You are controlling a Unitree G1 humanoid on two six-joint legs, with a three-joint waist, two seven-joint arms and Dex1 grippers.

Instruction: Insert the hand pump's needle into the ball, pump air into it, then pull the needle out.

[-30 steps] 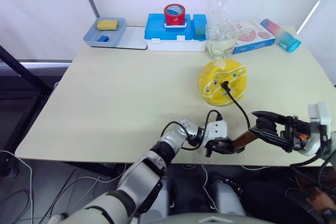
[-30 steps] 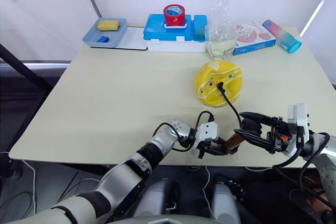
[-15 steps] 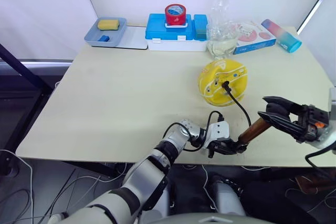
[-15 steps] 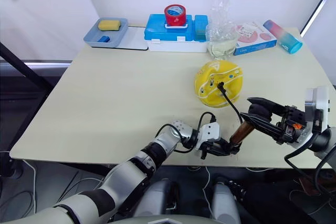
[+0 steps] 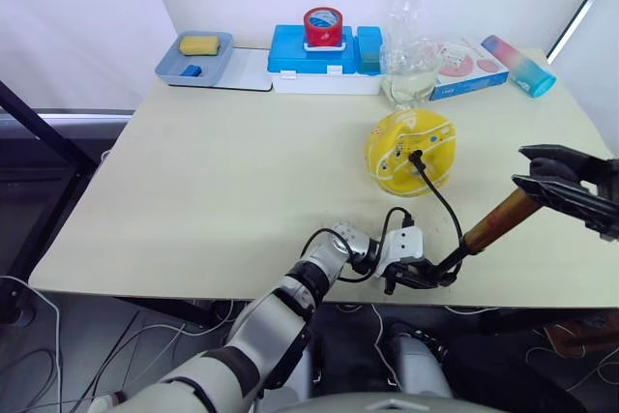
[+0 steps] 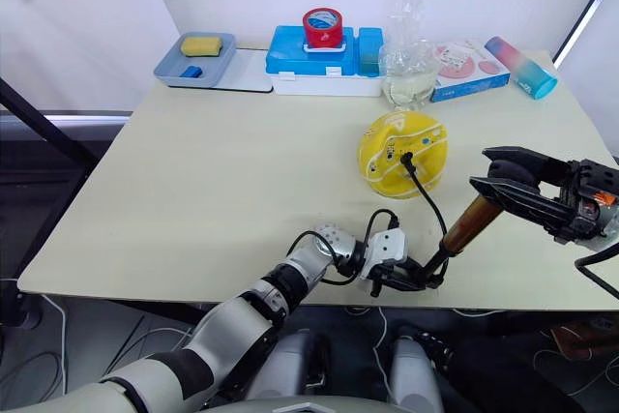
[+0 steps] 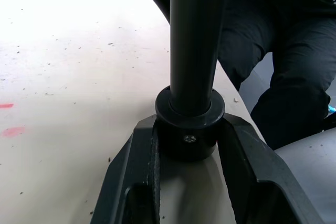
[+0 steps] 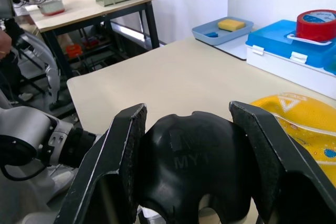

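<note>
1. "MY" embossed, further letters unclear, on black T-handle (image 8: 191,156) of the hand pump, between right gripper's fingers (image 8: 113,161).
2. Prints on the ball (image 8: 299,121), beside handle: not readable.

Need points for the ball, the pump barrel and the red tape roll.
ball (image 5: 406,147): left eye view, on its yellow upper face.
hand pump (image 6: 467,223): right eye view, mid bronze barrel.
red tape roll (image 5: 321,25): left eye view, on its red side wall, atop the blue box.
</note>
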